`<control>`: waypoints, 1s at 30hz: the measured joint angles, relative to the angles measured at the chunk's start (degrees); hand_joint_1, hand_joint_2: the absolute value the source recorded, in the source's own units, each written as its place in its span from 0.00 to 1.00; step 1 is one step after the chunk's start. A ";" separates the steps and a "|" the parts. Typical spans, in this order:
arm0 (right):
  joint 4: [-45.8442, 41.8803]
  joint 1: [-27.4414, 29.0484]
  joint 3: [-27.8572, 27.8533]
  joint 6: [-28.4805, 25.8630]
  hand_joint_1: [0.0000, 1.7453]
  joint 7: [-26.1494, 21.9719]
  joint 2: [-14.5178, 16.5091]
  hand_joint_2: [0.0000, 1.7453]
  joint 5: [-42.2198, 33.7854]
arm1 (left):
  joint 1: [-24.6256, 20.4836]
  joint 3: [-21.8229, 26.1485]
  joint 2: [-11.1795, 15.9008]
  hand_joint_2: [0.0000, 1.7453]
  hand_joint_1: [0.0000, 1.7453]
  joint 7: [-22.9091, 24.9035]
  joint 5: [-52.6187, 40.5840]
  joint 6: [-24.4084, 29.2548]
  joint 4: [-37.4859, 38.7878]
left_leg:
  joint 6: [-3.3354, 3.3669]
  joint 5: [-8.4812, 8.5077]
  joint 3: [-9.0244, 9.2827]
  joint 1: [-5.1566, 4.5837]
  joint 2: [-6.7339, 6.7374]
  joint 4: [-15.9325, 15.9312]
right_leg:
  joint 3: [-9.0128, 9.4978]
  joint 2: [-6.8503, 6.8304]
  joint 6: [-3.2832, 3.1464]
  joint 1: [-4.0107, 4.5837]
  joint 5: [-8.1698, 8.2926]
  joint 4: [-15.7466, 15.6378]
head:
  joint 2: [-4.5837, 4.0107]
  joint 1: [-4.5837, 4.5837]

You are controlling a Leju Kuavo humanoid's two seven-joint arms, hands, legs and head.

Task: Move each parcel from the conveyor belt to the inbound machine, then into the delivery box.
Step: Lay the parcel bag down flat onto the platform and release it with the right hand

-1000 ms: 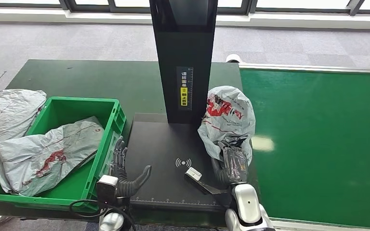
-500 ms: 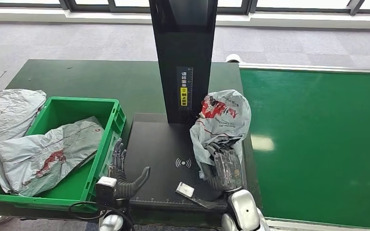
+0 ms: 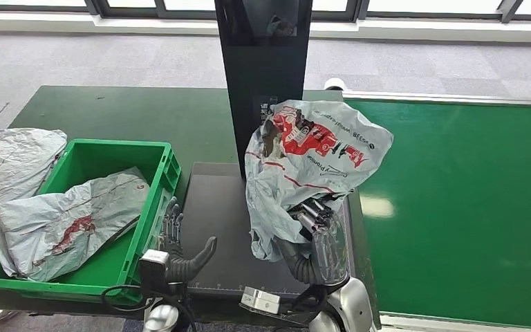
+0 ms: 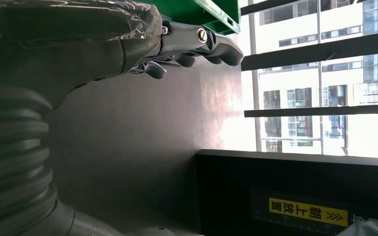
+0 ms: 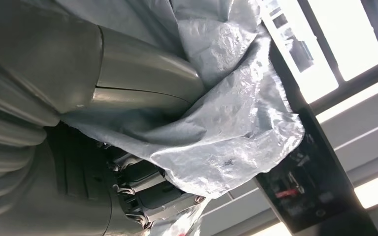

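Conveyor belt [image 3: 456, 207]: bright green surface at 3 o'clock in the head view, beside the inbound machine.
Table [image 3: 110, 114]: dark green top from 9 to 12 o'clock, bearing the crate and the machine.
Inbound machine [image 3: 263, 83]: black upright column at 12 o'clock with a flat black scan plate [image 3: 218, 228] at its foot.
Delivery box [image 3: 155, 194]: green plastic crate at 8 o'clock, just beside the plate; a grey parcel in the box [image 3: 69, 221] lies inside it.
Loose parcel [image 3: 10, 162]: grey bag at 9 o'clock, lying against the crate's outer wall.
Held parcel [image 3: 304, 159]: grey poly mailer with red print, lifted above the plate's right side, in front of the column.
Right hand [image 3: 318, 232]: at 5 o'clock, fingers closed around the held parcel's lower end.
Left hand [image 3: 180, 252]: at 7 o'clock over the plate's left edge, fingers spread, holding nothing.
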 joint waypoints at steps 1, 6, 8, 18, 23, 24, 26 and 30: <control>-0.03 -0.01 0.03 -0.09 1.00 -0.19 0.00 1.00 -0.20 | -0.14 0.00 0.00 1.00 0.00 0.00 0.04 0.00 0.15 | 0.00 0.00 0.00 0.00 0.00 0.00 | 0.00 0.00 0.00 0.00 0.00 0.00 | 0.00 0.00; -0.03 -0.01 0.05 -0.30 1.00 -0.69 0.00 1.00 -0.57 | -0.73 0.00 0.00 1.00 0.00 -0.01 0.14 0.00 0.84 | 0.00 0.00 0.00 0.00 0.00 0.00 | 0.00 0.00 0.00 0.00 0.00 0.00 | 0.00 0.00; -0.03 -0.02 0.05 -0.30 1.00 -0.71 0.00 1.00 -0.59 | -0.97 0.00 0.01 1.00 0.00 -0.01 0.15 0.00 1.08 | 0.00 0.00 0.00 0.00 0.00 0.00 | 0.00 0.00 0.00 0.01 0.00 0.00 | 0.00 0.00; 3.18 -1.47 -0.07 3.93 1.00 -0.18 0.00 1.00 -5.95 | -1.58 0.00 0.04 1.00 0.00 -0.01 0.28 -0.01 1.95 | 0.00 0.00 0.00 0.00 0.00 0.00 | 0.00 0.01 0.00 0.01 -0.01 0.00 | 0.00 0.01; 12.58 -4.66 -1.63 12.33 1.00 -3.63 0.10 1.00 -13.86 | -1.57 -0.01 0.04 1.00 0.00 -0.01 0.48 0.08 1.96 | -0.01 0.01 0.01 0.00 0.00 0.00 | 0.02 -0.01 0.00 0.01 0.01 0.00 | 0.00 0.01; 14.47 -5.27 -1.96 13.41 1.00 -3.93 0.20 1.00 -14.55 | -1.57 -0.01 0.04 1.00 0.00 -0.01 0.49 0.14 1.98 | -0.01 0.02 0.01 0.00 0.00 0.00 | 0.02 -0.01 0.00 0.01 0.01 0.00 | 0.00 0.01; 18.70 -6.67 -2.53 15.05 1.00 -3.70 0.51 1.00 -14.92 | -1.55 -0.02 0.04 1.00 0.00 -0.01 0.58 0.35 2.02 | -0.02 0.03 0.02 0.00 0.00 0.00 | 0.02 0.00 0.00 0.01 0.01 0.00 | 0.00 0.00; 27.19 -9.26 -3.56 18.23 1.00 -1.68 1.01 1.00 -14.32 | -1.44 -0.12 0.09 1.00 0.00 -0.01 0.80 0.55 2.04 | -0.02 0.03 0.01 0.00 -0.03 0.00 | 0.02 -0.02 0.00 0.01 0.01 0.01 | 0.00 0.00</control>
